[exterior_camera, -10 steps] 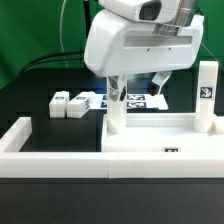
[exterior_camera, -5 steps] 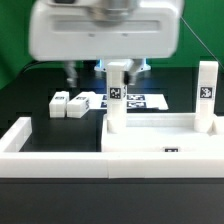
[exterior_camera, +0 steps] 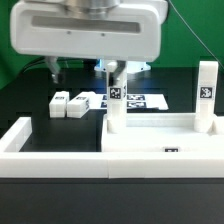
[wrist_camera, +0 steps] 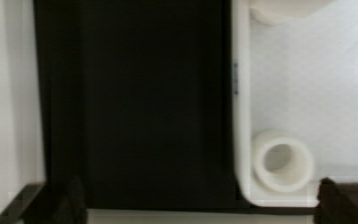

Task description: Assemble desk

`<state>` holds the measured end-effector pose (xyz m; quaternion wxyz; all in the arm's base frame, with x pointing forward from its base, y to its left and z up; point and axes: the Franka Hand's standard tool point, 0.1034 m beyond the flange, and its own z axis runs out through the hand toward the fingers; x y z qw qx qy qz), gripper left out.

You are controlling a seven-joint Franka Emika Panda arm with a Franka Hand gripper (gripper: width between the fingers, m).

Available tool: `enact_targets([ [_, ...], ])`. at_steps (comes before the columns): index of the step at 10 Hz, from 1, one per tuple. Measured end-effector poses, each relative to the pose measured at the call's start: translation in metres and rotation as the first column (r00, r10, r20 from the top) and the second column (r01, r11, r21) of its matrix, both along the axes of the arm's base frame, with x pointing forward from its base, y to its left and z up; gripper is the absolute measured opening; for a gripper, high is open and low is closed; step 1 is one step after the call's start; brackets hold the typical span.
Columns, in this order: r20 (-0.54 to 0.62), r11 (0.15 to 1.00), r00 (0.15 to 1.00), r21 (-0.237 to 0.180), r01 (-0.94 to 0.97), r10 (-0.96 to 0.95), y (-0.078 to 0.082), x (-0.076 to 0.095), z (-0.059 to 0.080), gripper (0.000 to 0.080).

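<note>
The white desk tabletop (exterior_camera: pixel 160 142) lies rim-up at the front of the exterior view. Two white tagged leg posts stand upright in it, one at its far left corner (exterior_camera: pixel 115 108) and one at its far right corner (exterior_camera: pixel 206 95). Two more leg posts (exterior_camera: pixel 68 104) lie loose on the black table to the left. My gripper (exterior_camera: pixel 82 70) hangs open above the table, just left of the standing left post, holding nothing. In the wrist view the gripper (wrist_camera: pixel 202 203) spans black table and the tabletop's edge (wrist_camera: pixel 309 90), whose round leg socket (wrist_camera: pixel 282 160) shows empty.
The marker board (exterior_camera: pixel 138 100) lies flat behind the tabletop. A long low white border wall (exterior_camera: pixel 45 142) runs along the front and up the exterior view's left side. A green backdrop stands behind the black table.
My gripper has shifted toward the exterior view's left, from above the tabletop to beside the left standing post. It stays open. The parts have not moved.
</note>
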<state>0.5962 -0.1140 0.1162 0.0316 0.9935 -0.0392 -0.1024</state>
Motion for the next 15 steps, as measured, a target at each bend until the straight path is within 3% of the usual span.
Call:
enact_targets([
  [3, -0.043, 0.983, 0.986, 0.085, 0.163, -0.159, -0.053, -0.048, -0.014, 0.0648],
  [4, -0.048, 0.981, 0.984, 0.083, 0.177, -0.173, -0.06, -0.056, -0.021, 0.0648],
  [8, -0.048, 0.982, 0.985, 0.085, 0.169, -0.166, -0.056, -0.055, -0.021, 0.0648],
  [9, -0.067, 0.962, 0.966, 0.105, 0.254, -0.248, -0.059, -0.068, -0.03, 0.0648],
  [10, -0.11, 0.938, 0.944, 0.128, 0.323, -0.31, -0.062, -0.096, -0.043, 0.0648],
  [11, -0.143, 0.912, 0.924, 0.164, 0.376, -0.355, -0.06, -0.114, -0.051, 0.0648],
  [15, -0.156, 0.9, 0.914, 0.177, 0.399, -0.375, -0.059, -0.118, -0.053, 0.0648],
])
